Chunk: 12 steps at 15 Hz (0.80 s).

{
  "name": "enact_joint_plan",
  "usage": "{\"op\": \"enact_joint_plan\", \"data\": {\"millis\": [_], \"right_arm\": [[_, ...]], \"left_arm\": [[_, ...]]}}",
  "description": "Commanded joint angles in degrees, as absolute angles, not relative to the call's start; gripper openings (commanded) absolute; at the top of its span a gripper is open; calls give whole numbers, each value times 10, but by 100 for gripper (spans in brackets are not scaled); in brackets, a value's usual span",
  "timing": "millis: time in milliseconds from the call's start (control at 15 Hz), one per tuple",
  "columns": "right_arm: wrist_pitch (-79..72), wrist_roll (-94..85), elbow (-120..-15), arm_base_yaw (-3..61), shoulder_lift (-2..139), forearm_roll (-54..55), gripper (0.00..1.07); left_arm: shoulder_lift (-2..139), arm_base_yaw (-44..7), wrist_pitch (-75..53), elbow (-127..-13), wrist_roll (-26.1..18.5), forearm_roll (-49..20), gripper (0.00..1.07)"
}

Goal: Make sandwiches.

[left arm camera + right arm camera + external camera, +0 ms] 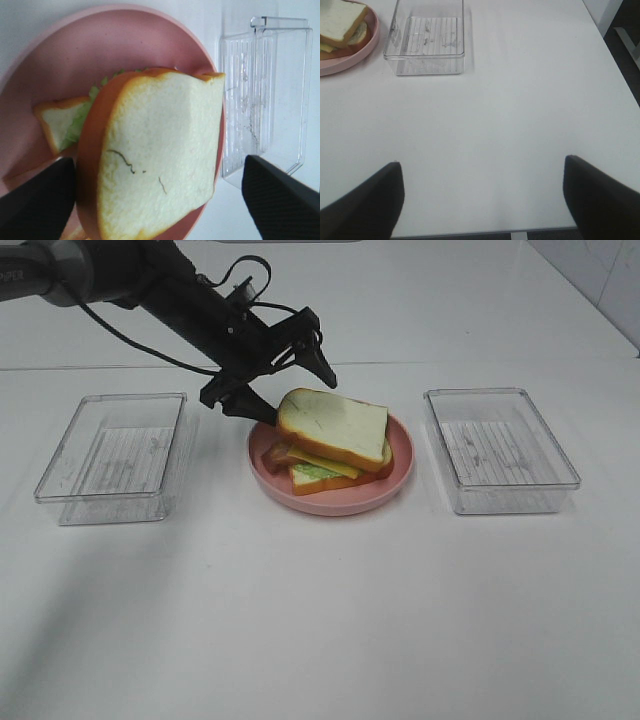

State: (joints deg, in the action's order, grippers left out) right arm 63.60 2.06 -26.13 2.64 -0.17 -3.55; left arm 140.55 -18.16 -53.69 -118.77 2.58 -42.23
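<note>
The sandwich (333, 440) sits stacked on the pink plate (325, 501) at the table's middle: a white bread slice with orange-brown crust on top, yellow cheese, green lettuce, brown bacon and a bottom bread slice beneath. The top slice lies askew. My left gripper (287, 383) is open just behind and left of the sandwich, one finger low by the plate's rim. In the left wrist view the sandwich (155, 160) lies between the spread fingers (35, 200). My right gripper (482, 200) is open and empty over bare table, out of the high view. The sandwich (342, 22) shows far off there.
An empty clear tray (115, 455) stands left of the plate and another (498, 448) right of it. The right tray also shows in the left wrist view (265, 95) and the right wrist view (427, 37). The table's edge (520, 232) is near my right gripper.
</note>
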Motion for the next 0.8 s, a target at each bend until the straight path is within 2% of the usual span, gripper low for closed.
{"op": "enact_joint_plan", "data": {"millis": [67,133,400,667,800], "right_arm": [[630,17,-259,23,-18,-37,85],[630,17,-259,23,-18,-37,85],[630,17,-259,23,-18,-37,85],[630,17,-259,23,-19,-37,85],[630,17,-259,23,-19,-37,85]], "left_arm": [[1399,-191,-585,-1236,77,-362,83],[1399,-199,-627,-1275,108,-298,83],[1399,-222,-752,-1365,120,-163,83],[1347,-232,-755,-1376,103,-83,83],[1318,-232,-755,-1359,101,-59,88]]}}
